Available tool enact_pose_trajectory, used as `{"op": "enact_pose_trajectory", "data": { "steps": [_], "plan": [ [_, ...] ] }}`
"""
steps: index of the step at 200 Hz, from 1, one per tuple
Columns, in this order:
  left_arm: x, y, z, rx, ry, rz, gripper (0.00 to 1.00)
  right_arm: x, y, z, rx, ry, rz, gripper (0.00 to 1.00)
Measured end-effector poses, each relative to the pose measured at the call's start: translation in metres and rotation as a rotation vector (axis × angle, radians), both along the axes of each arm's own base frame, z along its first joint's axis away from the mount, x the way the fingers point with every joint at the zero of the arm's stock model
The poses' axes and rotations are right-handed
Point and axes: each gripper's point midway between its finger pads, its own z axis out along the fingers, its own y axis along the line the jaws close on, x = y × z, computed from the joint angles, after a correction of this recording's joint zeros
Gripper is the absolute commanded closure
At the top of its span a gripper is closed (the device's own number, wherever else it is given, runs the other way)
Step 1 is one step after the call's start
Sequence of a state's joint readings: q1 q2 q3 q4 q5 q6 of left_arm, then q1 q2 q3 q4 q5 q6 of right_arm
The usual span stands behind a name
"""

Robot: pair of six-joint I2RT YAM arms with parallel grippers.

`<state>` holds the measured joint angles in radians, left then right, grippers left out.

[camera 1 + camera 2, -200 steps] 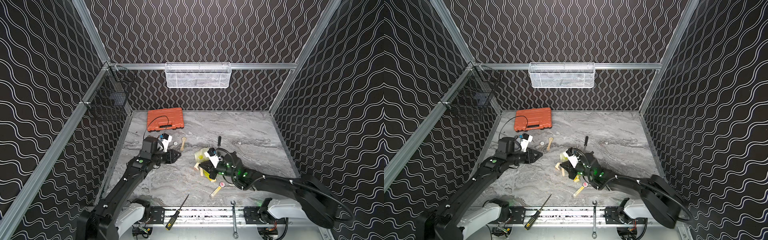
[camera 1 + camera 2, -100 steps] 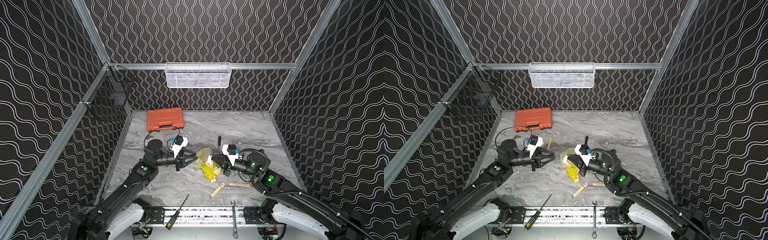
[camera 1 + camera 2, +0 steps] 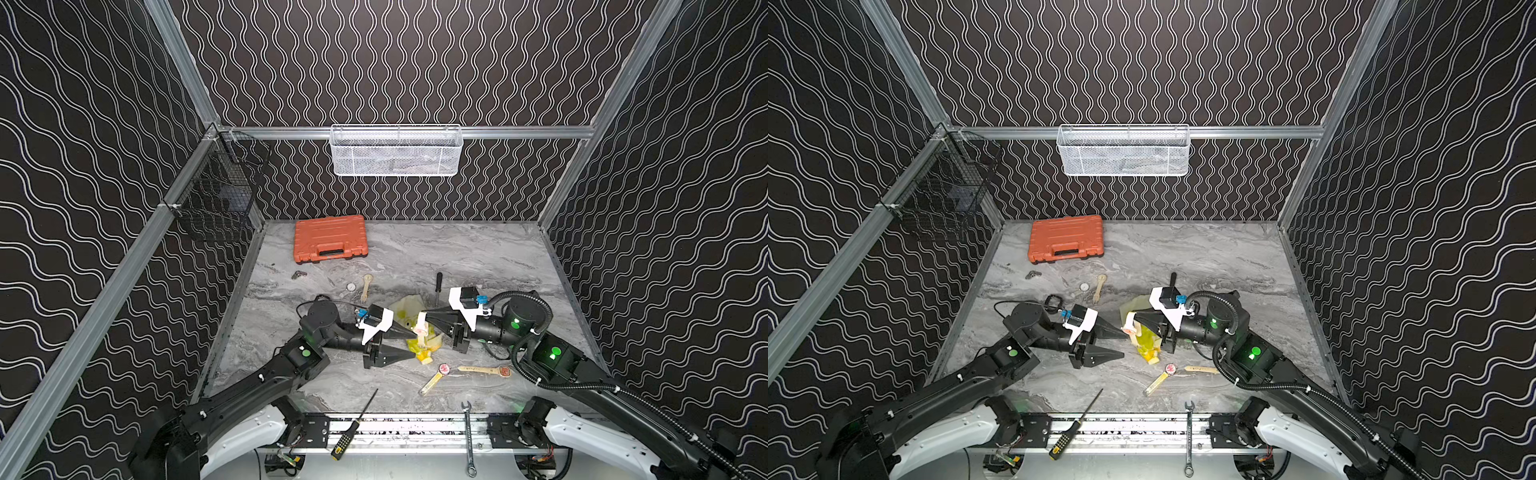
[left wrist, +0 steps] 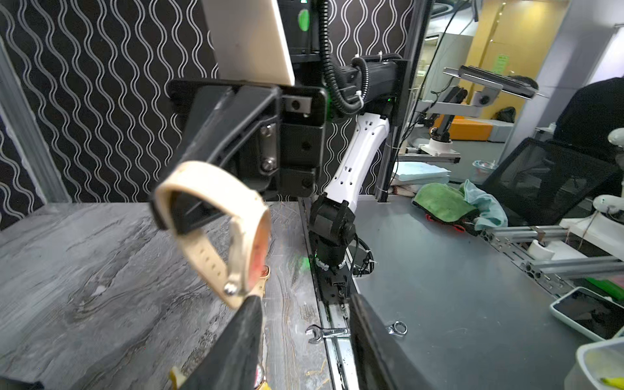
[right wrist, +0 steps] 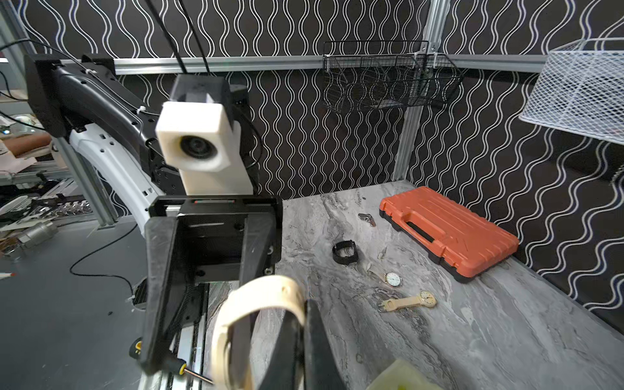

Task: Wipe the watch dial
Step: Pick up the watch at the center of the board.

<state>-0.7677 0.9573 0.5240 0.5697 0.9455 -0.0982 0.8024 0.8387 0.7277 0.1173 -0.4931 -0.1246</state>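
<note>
A cream-strapped watch (image 3: pixel 420 330) (image 3: pixel 1130 328) hangs in the air above the table's middle. My right gripper (image 3: pixel 428 322) (image 5: pixel 304 324) is shut on its strap (image 5: pixel 256 304). In the left wrist view the watch (image 4: pixel 209 216) shows its pinkish dial (image 4: pixel 258 250) nearly edge-on. My left gripper (image 3: pixel 409 345) (image 3: pixel 1121 344) (image 4: pixel 304 324) faces it from the left, open, with nothing between its fingers; one fingertip (image 4: pixel 250 304) sits right at the watch case. A crumpled yellow cloth (image 3: pixel 419 351) (image 3: pixel 1148 347) lies on the table below the watch.
An orange case (image 3: pixel 330 243) lies at the back left. Loose watches (image 3: pixel 365 286) (image 3: pixel 434 376) (image 3: pixel 484 369) and a black-handled tool (image 3: pixel 438 282) lie around. A black strap (image 3: pixel 1054 300) sits behind my left wrist. A screwdriver (image 3: pixel 353 424) and wrench (image 3: pixel 468 440) rest on the front rail.
My right gripper has drawn back to the right and lifted the watch clear of the cloth. My left gripper has swung right toward the watch and opened wider.
</note>
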Motion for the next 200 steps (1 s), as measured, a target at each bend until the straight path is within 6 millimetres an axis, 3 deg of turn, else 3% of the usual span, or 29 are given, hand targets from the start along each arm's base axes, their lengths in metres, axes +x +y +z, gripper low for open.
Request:
{"op": "enact_pose_trajectory", "data": {
  "steps": [63, 126, 143, 200],
  "plan": [
    [0.007, -0.01, -0.005, -0.001, -0.038, 0.053, 0.55, -0.011, 0.0, 0.007, 0.022, -0.003, 0.05, 1.0],
    [0.009, 0.004, -0.003, -0.009, -0.094, 0.148, 0.53, -0.015, -0.005, 0.014, 0.038, -0.02, 0.049, 1.0],
    [0.011, 0.006, -0.006, -0.013, -0.103, 0.172, 0.49, -0.014, -0.004, 0.011, 0.03, -0.016, 0.05, 1.0],
    [0.021, -0.009, -0.017, -0.024, -0.045, 0.144, 0.52, -0.013, 0.005, 0.0, 0.004, 0.016, 0.087, 1.0]
  ]
}}
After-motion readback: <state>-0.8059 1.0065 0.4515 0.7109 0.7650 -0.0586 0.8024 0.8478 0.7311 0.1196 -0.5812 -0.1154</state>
